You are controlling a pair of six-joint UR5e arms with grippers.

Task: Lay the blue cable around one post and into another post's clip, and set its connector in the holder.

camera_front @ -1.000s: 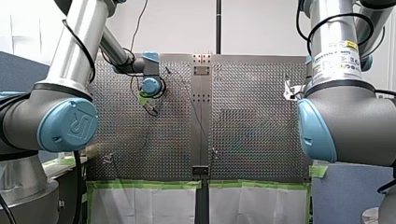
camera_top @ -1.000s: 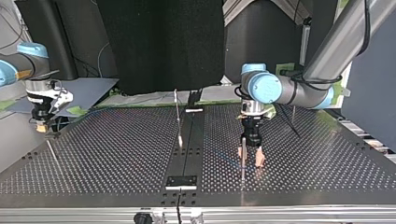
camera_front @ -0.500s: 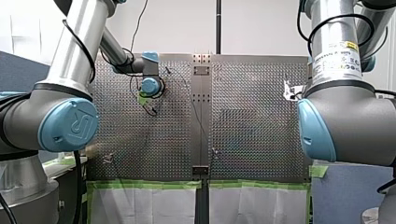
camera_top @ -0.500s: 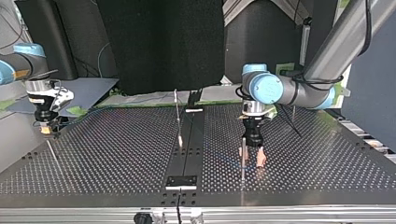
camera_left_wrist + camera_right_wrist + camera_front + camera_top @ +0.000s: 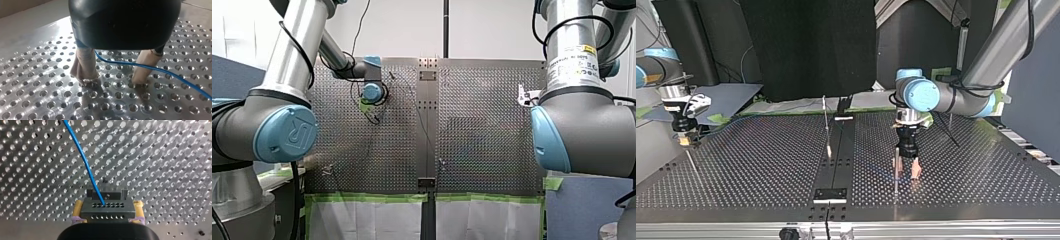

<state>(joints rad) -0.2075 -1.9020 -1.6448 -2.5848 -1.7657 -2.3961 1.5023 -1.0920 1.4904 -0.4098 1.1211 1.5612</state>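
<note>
The left claw [image 5: 112,79] has its beige-padded fingers [image 5: 85,66] set wide apart, tips at the perforated worktop [image 5: 37,90]. The blue cable [image 5: 155,70] runs between them, unclamped. The right claw [image 5: 108,203] is clamped by its yellow pads on the grey connector [image 5: 107,211], above the worktop.

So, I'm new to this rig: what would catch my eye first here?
The blue cable runs between the open beige fingers of my left gripper, down at the perforated table. At the top view's left, my right gripper clamps the dark connector, cable leaving its face.
</note>
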